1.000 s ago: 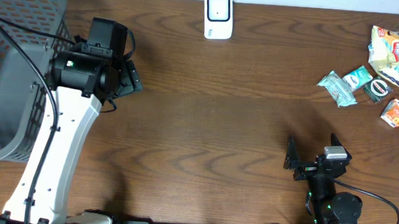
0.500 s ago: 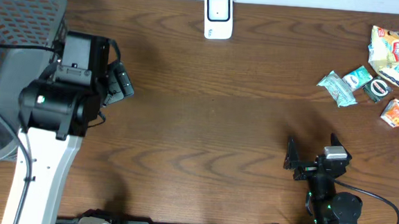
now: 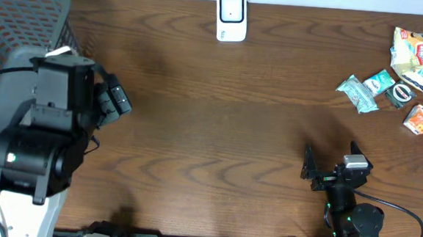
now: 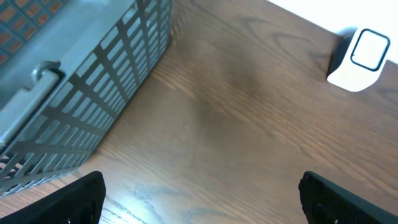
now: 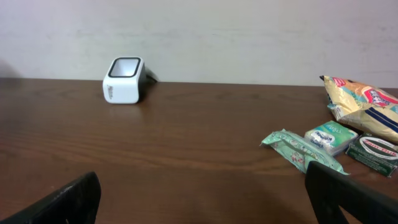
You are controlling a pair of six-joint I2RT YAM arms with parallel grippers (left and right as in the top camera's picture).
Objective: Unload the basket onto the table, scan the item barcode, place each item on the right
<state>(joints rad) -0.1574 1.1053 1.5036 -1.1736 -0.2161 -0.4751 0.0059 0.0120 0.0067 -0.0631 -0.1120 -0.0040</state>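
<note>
Basket (image 3: 19,7) half hidden by L arm (image 3: 42,123); print on snack packs (image 3: 358,93) illegible.

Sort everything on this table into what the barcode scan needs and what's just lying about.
For the job:
- white scanner
- items that could be scanned: yellow snack bag, green packet, white-green pack, dark packet, orange packet

Lying about:
- grey basket, not needed for scanning, though it may be meant for scanned items

White scanner (image 3: 232,17) (grey mesh basket (image 3: 23,11))
</note>
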